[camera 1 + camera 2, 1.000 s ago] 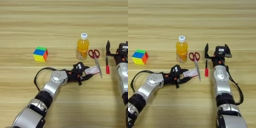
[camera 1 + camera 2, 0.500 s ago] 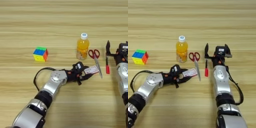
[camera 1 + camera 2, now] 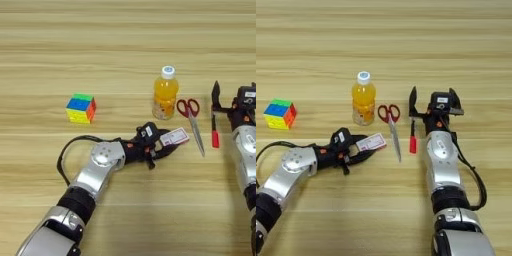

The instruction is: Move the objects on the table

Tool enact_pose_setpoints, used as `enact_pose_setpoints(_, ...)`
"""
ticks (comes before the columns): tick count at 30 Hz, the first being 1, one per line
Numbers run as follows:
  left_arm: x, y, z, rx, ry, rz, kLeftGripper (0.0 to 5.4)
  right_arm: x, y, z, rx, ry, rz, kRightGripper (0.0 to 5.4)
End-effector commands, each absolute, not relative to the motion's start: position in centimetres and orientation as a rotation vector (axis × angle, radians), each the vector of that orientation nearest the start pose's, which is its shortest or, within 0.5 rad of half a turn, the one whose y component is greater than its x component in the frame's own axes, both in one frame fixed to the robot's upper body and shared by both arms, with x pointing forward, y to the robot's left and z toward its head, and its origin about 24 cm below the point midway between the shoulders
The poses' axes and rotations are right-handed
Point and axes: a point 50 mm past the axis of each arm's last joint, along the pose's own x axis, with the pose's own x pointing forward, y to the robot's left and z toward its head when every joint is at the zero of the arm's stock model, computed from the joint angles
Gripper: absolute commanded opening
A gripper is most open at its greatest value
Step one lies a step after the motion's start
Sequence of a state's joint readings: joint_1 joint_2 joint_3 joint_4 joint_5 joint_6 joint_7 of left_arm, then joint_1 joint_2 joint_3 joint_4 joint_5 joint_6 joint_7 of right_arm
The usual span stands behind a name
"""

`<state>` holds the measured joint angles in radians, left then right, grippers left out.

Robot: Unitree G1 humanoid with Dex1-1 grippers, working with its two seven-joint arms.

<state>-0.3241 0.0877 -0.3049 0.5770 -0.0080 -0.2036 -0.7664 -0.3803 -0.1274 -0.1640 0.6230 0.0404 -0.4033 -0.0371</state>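
The left gripper [image 3: 167,145] has moved a little to the left, still pinching the card packet [image 3: 174,137], seemingly just above the desk [image 3: 125,50], at the bottle's [image 3: 164,93] six o'clock; the right gripper [image 3: 432,102], jaws spread, is idling by the pen [image 3: 413,135].

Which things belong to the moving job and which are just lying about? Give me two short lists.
In the job now:
- card packet, pinched in the left tool

Lying untouched, though also objects to move:
- puzzle cube
- juice bottle, upright
- scissors
- red pen, beside the open right tool
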Motion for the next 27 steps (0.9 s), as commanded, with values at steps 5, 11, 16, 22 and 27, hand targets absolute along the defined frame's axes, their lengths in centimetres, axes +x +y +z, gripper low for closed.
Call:
enact_pose_setpoints(5, 26.5, 7.5, 0.2, 0.147, 0.151, -1.053, 2.02, 31.7, -19.5, 4.6, -0.038, -0.154, -0.142, 5.40)
enact_pose_setpoints(11, 26.3, 8.6, 0.1, 0.141, 0.166, -1.013, 2.02, 31.7, -19.4, 4.5, -0.038, -0.154, -0.143, 5.40)
enact_pose_setpoints(16, 26.4, 9.9, -0.2, 0.136, 0.186, -0.959, 2.02, 31.7, -19.5, 4.6, -0.038, -0.153, -0.142, 5.40)
enact_pose_setpoints(22, 26.3, 11.9, -0.4, 0.128, 0.197, -0.894, 2.02, 31.8, -19.6, 4.6, -0.039, -0.154, -0.144, 5.40)
enact_pose_setpoints(27, 26.4, 13.3, -0.3, 0.119, 0.205, -0.832, 2.02, 31.8, -19.6, 4.6, -0.040, -0.153, -0.143, 5.40)
